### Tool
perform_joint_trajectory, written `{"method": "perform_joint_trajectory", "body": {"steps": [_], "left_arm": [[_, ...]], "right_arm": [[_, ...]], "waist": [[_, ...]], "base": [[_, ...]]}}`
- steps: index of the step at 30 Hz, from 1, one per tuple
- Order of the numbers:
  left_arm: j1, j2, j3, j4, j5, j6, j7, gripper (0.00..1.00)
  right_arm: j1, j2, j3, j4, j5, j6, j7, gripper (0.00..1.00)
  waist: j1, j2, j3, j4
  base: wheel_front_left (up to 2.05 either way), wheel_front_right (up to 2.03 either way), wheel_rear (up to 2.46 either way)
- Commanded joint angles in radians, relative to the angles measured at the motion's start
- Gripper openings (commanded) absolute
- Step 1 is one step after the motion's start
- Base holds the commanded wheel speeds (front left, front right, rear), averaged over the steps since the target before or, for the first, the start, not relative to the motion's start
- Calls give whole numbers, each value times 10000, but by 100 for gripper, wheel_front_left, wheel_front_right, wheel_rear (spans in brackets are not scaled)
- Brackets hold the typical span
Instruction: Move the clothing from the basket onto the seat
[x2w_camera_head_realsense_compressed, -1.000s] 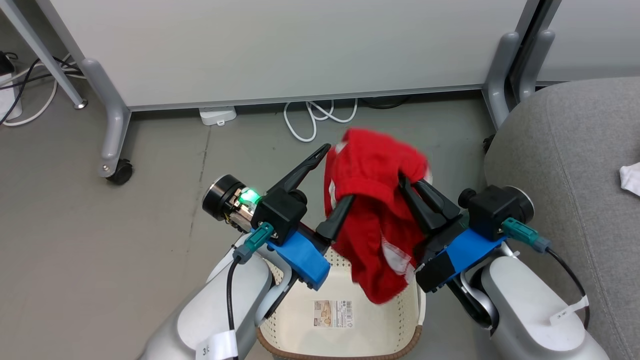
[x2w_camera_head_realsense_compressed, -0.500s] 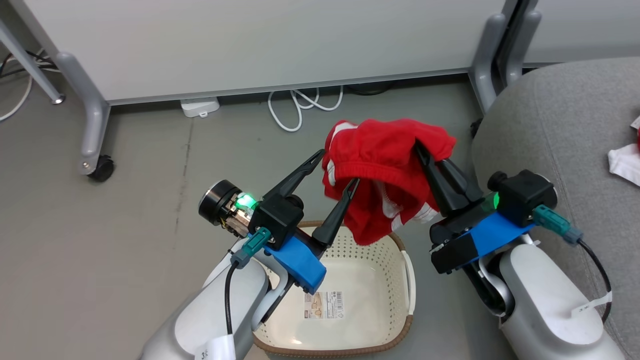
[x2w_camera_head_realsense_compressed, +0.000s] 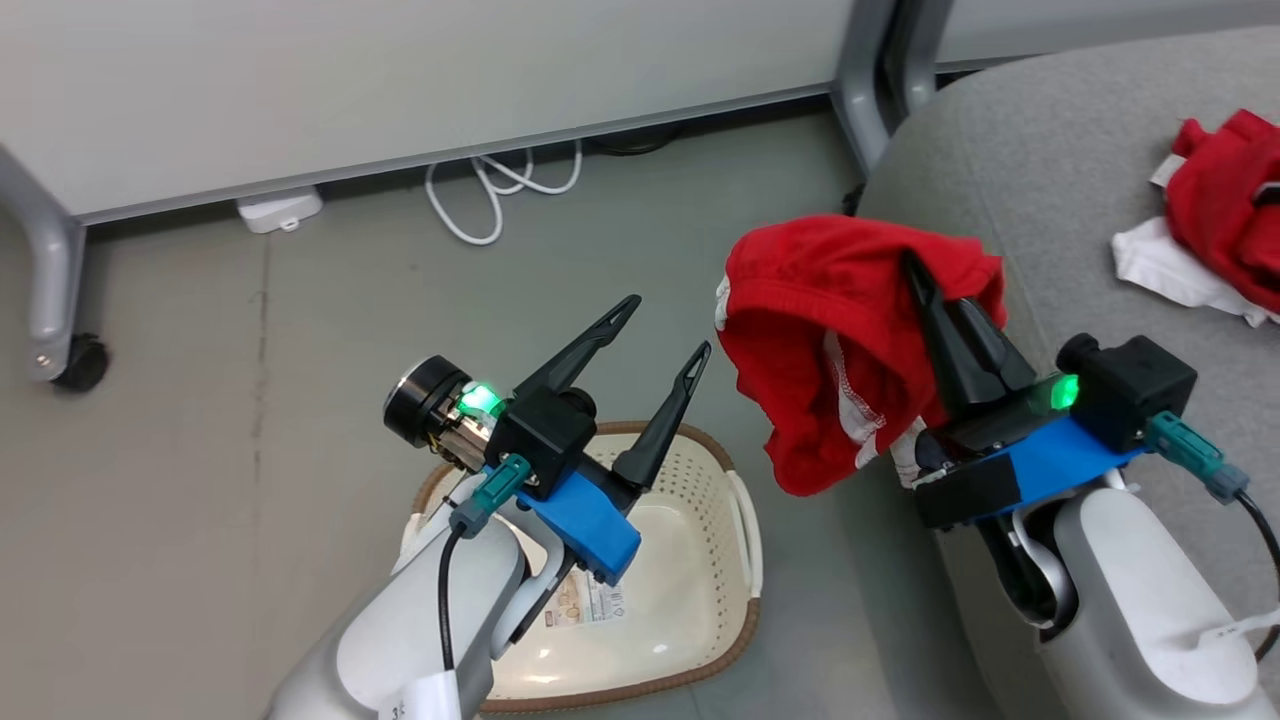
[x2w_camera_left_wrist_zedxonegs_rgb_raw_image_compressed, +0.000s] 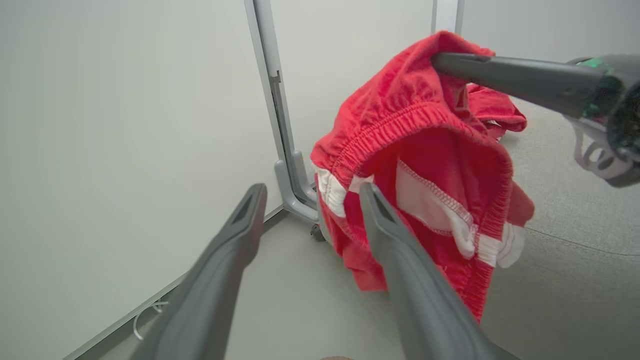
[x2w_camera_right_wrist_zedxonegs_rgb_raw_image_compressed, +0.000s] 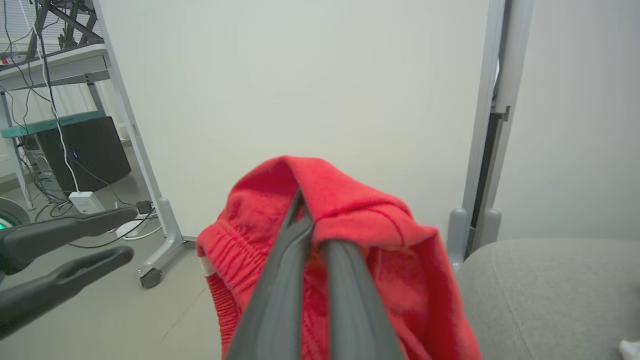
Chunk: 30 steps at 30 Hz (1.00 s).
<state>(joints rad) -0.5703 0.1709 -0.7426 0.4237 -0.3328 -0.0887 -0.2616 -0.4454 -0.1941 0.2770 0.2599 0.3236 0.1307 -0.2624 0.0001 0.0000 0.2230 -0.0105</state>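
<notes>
Your right pincer (x2w_camera_head_realsense_compressed: 912, 268) is clamped on the red shorts (x2w_camera_head_realsense_compressed: 810, 310), which dangle right at the edge of the seat (x2w_camera_head_realsense_compressed: 1040, 150), clear of the basket (x2w_camera_head_realsense_compressed: 748, 530). Your left pincer (x2w_camera_head_realsense_compressed: 667, 325) is spread wide, holding nothing.

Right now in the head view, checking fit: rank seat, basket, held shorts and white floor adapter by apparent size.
seat
basket
shorts (raised nearer the camera, so its rank is unsure)
adapter
</notes>
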Motion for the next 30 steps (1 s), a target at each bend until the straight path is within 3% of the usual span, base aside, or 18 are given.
{"method": "perform_joint_trajectory", "body": {"steps": [1, 20, 30], "left_arm": [[84, 41, 31, -33, 79, -28, -52, 100], [-374, 179, -463, 155, 257, -183, -49, 100], [-397, 182, -712, 287, 196, -220, -39, 100]], "right_arm": [[190, 9, -182, -129, -100, 1, -38, 0], [1287, 276, -1569, -1147, -285, 1, -38, 0], [1864, 469, -1886, -1399, -319, 1, -38, 0]], "waist": [[-1, 0, 138, -349], [-1, 0, 572, -2289], [-1, 0, 606, -2854]], "base": [[0, 0, 0], [0, 0, 0], [0, 0, 0]]}}
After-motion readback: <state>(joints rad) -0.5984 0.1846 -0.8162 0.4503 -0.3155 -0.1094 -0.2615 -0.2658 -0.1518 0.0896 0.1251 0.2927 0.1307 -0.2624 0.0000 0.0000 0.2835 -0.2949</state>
